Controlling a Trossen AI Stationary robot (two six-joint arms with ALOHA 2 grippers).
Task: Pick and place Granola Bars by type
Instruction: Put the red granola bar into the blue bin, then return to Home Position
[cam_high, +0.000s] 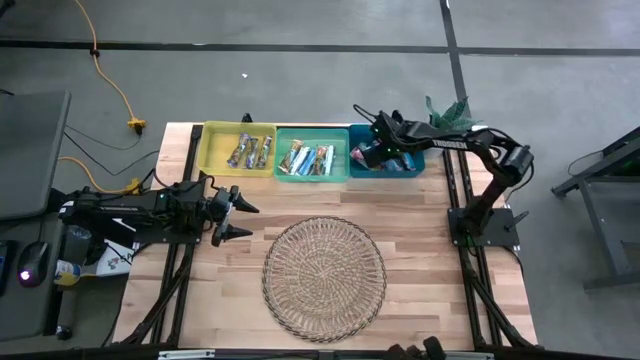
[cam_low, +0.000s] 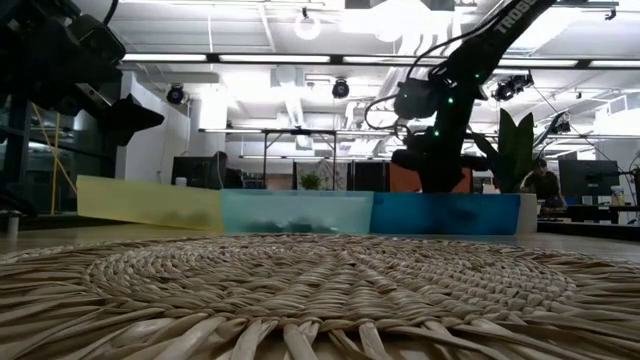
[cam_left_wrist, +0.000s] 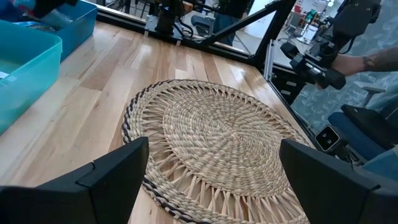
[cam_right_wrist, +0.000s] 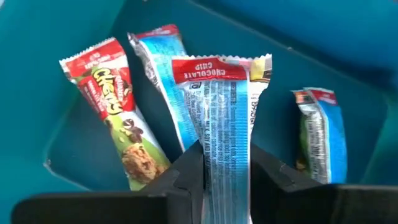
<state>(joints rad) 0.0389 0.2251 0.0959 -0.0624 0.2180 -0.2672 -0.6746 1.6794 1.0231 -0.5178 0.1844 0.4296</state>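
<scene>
On the pale wooden table (cam_high: 420, 260), the large round woven wicker tray (cam_high: 324, 279) lies in front of the left gripper (cam_high: 238, 218), whose jaws stand wide apart with nothing between them, hovering just beside the tray's rim near the table's left side. Beyond the tray, along the far edge, three rectangular plastic bins stand side by side and touching: a yellow bin (cam_high: 213, 160), a light teal bin (cam_high: 284, 137) and a dark blue bin (cam_high: 415, 171). The right gripper (cam_right_wrist: 225, 168) reaches into the dark blue bin, its jaws closed narrowly on a blue-and-white wrapped granola bar with a red end band (cam_right_wrist: 219, 118), which stands upright between the fingers. To either side of that held bar, more wrapped bars lie in the blue bin: a red-and-green Chewy bar (cam_right_wrist: 118, 112), a second blue bar with a red end (cam_right_wrist: 160, 74) partly behind the held one, and a blue-edged bar (cam_right_wrist: 320, 134). Brown-and-silver bars (cam_high: 250, 150) lie in the yellow bin, and mixed-coloured bars (cam_high: 306, 159) in the teal bin.
</scene>
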